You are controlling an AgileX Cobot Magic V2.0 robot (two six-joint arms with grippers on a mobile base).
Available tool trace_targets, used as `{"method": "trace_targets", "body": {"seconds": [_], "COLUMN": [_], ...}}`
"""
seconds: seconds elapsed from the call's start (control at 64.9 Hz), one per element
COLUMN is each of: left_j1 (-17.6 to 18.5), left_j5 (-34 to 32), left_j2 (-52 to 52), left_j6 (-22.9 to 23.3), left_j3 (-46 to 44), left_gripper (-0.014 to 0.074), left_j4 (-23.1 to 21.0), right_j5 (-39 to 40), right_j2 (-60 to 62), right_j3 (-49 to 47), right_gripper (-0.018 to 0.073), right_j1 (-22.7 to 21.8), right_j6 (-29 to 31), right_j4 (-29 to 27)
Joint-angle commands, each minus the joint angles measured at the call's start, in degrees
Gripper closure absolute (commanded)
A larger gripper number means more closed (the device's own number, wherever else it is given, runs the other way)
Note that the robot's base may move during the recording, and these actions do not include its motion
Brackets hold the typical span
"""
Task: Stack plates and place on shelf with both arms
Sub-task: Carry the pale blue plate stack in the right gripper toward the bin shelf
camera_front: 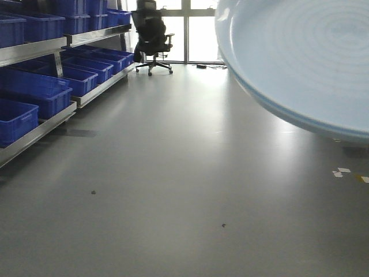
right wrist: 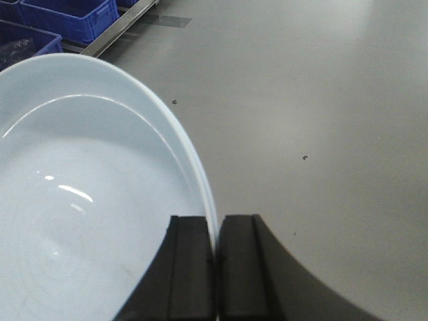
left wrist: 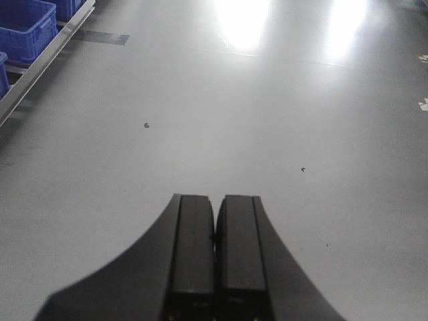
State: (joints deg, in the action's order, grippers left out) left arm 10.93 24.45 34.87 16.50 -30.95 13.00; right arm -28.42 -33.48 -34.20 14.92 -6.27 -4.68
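Observation:
A pale blue glossy plate (camera_front: 300, 57) with concentric rings hangs in the air at the upper right of the front view, tilted. In the right wrist view the same plate (right wrist: 80, 200) fills the left half, and my right gripper (right wrist: 217, 227) is shut on its rim, one finger inside and one outside. My left gripper (left wrist: 215, 207) is shut with nothing between its fingers, held above the bare grey floor. No arm shows in the front view. Only one plate is visible.
A metal shelf rack (camera_front: 55, 121) with several blue plastic bins (camera_front: 34, 92) runs along the left. A black office chair (camera_front: 151, 37) stands by the far window. White paper scraps (camera_front: 341, 172) lie on the grey floor at the right.

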Motion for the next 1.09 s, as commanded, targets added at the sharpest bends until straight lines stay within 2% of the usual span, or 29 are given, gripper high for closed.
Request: {"method": "trace_targets", "body": {"seconds": [0.0, 1.079], "left_j1": [0.1, 0.1], "left_j5": [-4.7, -4.7], "left_j2": [-0.1, -0.1], "left_j6": [0.5, 0.5], "left_j3": [-1.7, -1.7], "left_gripper": [0.0513, 0.0513], "left_j4": [0.4, 0.4], "right_j5": [5.5, 5.3], "right_j2": [0.1, 0.1], "right_j3": [-1.8, -1.8], "right_gripper": [0.0544, 0.0544], "right_j1": [-0.3, -0.3], "right_j6": [0.1, 0.1], "right_j4": [-0.5, -0.5]}}
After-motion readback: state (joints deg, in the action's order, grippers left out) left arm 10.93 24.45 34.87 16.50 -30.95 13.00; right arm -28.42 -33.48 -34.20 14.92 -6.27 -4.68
